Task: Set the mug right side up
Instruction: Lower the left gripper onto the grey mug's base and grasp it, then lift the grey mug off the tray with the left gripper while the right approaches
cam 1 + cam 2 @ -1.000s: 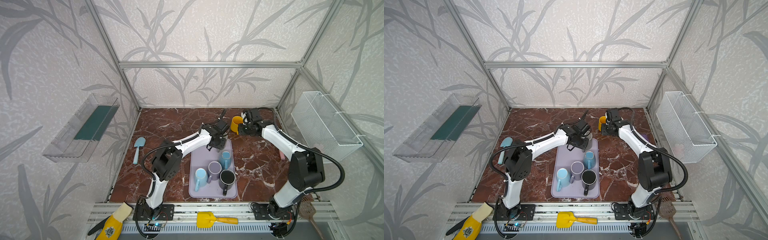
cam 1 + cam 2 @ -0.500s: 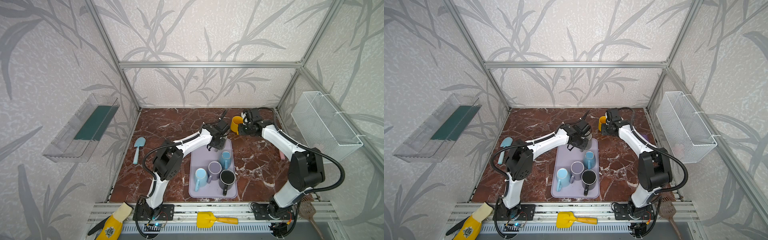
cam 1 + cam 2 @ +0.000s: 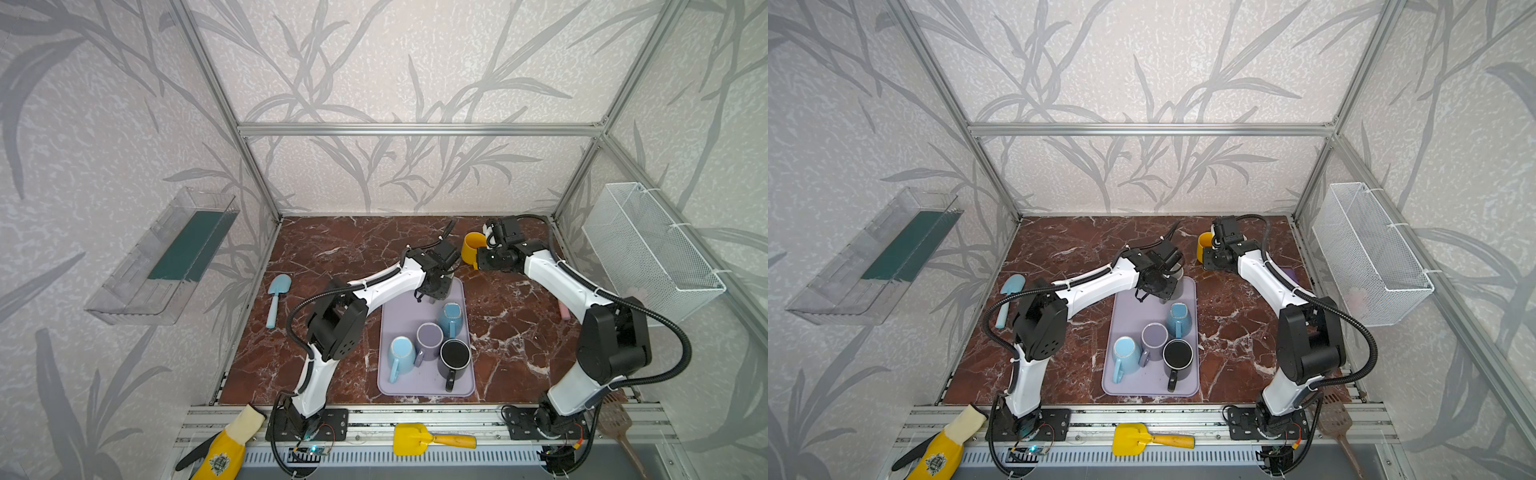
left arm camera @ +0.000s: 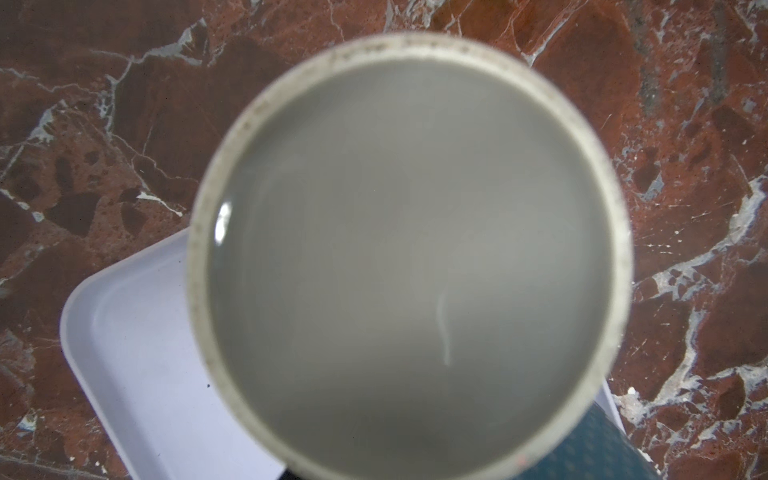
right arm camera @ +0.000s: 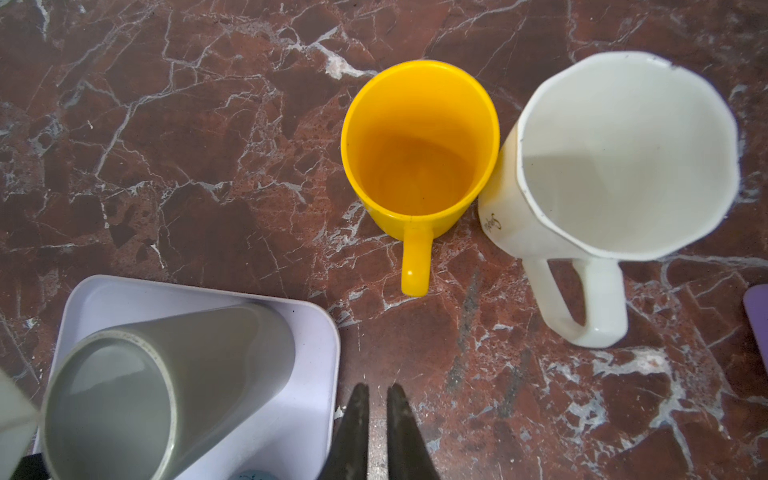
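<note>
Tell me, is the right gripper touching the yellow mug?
Apart. The right wrist view shows it: a strip of bare marble tabletop lies between the tips of the right gripper and the handle of the yellow mug.

Seven mugs (two of them blue): grey mug (image 5: 232,349), yellow mug (image 5: 419,145), white mug (image 5: 623,153), black mug (image 3: 455,355), purple mug (image 3: 429,337), blue mug (image 3: 451,316), pale blue mug (image 3: 401,351). One tray (image 3: 400,313). Two shovels: blue shovel (image 3: 276,291), yellow shovel (image 3: 409,439). One spatula (image 3: 615,424), one glove (image 3: 220,454), one basket (image 3: 648,257), one bin (image 3: 137,299).

Grey mug (image 5: 232,349), four mugs (image 3: 429,336) crowd tray (image 3: 399,307) — flanking marble (image 3: 332,257) emptier
</note>
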`<state>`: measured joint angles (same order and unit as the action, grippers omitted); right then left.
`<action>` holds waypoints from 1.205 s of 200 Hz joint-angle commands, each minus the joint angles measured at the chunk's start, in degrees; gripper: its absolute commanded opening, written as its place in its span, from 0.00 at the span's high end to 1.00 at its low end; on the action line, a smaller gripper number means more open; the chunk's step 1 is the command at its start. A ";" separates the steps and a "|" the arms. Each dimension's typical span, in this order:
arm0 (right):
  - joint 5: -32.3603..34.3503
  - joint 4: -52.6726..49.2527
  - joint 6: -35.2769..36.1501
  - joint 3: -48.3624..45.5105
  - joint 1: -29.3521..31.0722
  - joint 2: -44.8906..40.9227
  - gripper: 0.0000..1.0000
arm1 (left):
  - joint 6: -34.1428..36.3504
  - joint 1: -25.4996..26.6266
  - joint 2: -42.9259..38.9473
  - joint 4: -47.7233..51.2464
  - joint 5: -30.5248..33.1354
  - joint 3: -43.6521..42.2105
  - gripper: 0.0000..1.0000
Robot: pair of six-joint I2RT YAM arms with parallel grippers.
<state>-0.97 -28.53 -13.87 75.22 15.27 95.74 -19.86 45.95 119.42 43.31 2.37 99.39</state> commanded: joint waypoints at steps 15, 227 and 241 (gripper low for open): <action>0.71 -0.28 0.20 -0.78 0.20 -2.31 0.87 | 0.52 0.46 1.14 1.52 1.64 1.57 0.74; -3.82 1.83 0.60 -2.58 0.20 -5.13 0.89 | 3.51 -3.98 -6.13 0.50 -2.61 -0.91 1.00; -4.98 2.48 0.45 -2.95 0.20 -5.30 0.89 | 3.46 -5.34 -7.79 -0.65 -4.35 -2.21 1.00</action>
<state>-3.53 -27.57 -13.67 73.10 15.29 92.55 -17.06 43.03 117.60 44.23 0.43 98.28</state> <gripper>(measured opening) 0.110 0.155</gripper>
